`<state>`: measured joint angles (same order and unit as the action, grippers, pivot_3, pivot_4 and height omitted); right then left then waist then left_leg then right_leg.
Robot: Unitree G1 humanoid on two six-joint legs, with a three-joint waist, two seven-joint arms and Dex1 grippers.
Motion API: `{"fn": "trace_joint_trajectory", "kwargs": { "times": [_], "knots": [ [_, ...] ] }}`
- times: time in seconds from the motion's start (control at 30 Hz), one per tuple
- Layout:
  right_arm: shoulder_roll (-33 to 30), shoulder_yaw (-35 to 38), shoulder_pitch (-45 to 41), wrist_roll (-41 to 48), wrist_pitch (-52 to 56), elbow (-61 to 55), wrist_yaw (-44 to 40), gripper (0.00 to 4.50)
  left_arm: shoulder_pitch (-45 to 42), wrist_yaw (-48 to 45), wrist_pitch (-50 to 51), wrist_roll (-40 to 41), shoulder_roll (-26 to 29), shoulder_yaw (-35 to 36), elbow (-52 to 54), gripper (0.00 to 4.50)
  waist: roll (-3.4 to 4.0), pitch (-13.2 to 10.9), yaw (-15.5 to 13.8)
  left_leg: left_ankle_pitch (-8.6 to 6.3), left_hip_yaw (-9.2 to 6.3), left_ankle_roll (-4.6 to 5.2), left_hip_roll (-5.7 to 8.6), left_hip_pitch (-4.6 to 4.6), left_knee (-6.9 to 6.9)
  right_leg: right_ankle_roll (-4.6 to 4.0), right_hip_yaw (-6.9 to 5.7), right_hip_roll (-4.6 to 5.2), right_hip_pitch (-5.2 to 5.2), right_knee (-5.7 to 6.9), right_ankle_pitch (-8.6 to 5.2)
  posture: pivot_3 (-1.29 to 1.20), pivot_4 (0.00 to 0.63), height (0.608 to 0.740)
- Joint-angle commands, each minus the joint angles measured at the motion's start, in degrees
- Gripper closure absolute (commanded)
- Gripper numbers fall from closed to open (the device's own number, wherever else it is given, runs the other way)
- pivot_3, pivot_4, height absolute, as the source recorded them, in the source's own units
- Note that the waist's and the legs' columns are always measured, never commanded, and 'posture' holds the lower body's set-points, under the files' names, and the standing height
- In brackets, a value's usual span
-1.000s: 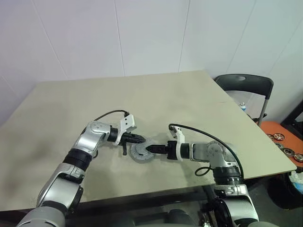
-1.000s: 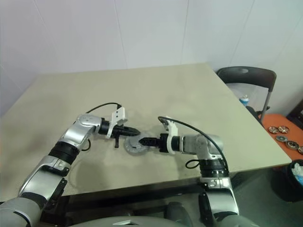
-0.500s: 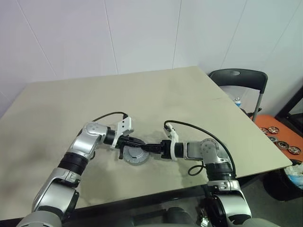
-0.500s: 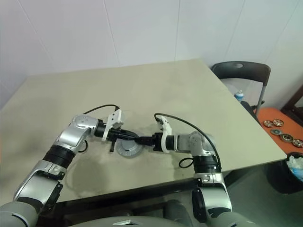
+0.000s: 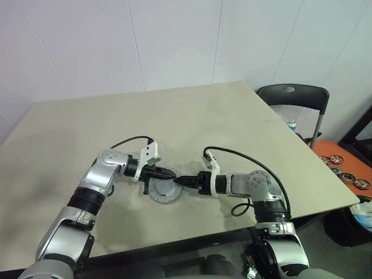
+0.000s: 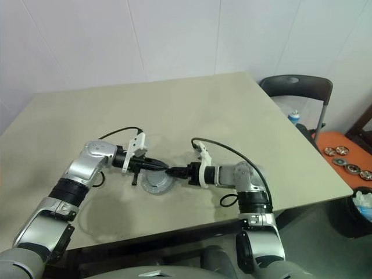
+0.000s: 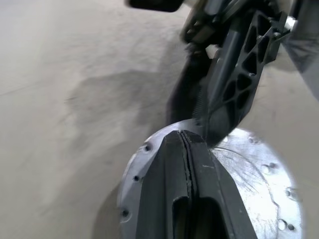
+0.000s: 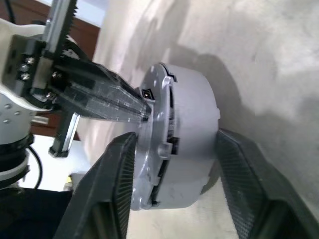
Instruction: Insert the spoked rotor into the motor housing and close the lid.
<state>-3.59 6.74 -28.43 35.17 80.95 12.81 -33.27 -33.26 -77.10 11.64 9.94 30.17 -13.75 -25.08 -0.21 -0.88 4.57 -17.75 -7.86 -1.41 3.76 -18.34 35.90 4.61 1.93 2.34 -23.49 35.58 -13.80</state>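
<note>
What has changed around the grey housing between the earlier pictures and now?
The right pincer has narrowed from wide open and now straddles the motor housing, one finger on each side; whether the pads already press its wall is unclear. The left pincer stays shut, its tips on the lid. The housing remains at the same place on the table. The shift of the whole picture comes from the camera.

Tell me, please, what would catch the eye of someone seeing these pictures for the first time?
Most striking is the round grey motor housing near the front middle of the beige table, lid on, with both arms meeting over it. The right gripper straddles its body from the side, one finger at each side, while the left gripper, fingers pressed together, rests its tip on the lid. Off the table's right edge stands a dark chair.
</note>
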Motion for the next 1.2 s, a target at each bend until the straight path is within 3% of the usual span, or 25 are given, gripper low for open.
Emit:
{"fn": "trace_joint_trajectory", "kwargs": {
  "times": [0.03,0.47,0.83,1.2],
  "knots": [
    [1.65,-3.22,-0.06,3.09,2.94,-0.83,-2.22,2.91,1.36,0.78,0.19,-2.29,2.24,-0.13,-2.42,4.5,0.05,-0.02,0.11,0.0,0.02,0.0,0.01,0.01,0.01,0.0,0.02,0.0,0.0,0.02,0.0,0.0,0.0,0.74],
    [0.17,-4.41,-0.25,3.42,2.39,-1.85,-4.13,3.04,1.44,3.02,-0.94,-2.37,1.61,0.49,-3.38,4.5,0.06,-0.03,-0.47,0.0,0.03,0.0,0.21,-0.01,0.06,0.0,0.1,0.16,0.02,0.0,0.01,0.0,0.0,0.74],
    [3.65,2.61,-1.58,2.1,-4.65,3.01,0.81,3.04,-7.37,25.04,-5.55,3.03,-5.98,15.96,-15.23,4.5,-0.21,-0.18,-0.6,0.02,0.02,-0.04,0.27,-0.15,0.22,0.01,0.14,0.19,-0.21,0.31,0.02,0.0,0.0,0.74],
    [6.07,8.33,-1.52,3.14,-9.72,4.04,5.42,3.04,-0.7,24.23,2.38,7.17,-5.16,19.61,-9.7,4.5,-0.22,-0.17,-1.14,0.11,0.08,-0.2,0.52,-0.54,0.3,0.0,0.26,0.41,-0.59,0.51,0.03,0.0,0.0,0.74]
  ]
}}
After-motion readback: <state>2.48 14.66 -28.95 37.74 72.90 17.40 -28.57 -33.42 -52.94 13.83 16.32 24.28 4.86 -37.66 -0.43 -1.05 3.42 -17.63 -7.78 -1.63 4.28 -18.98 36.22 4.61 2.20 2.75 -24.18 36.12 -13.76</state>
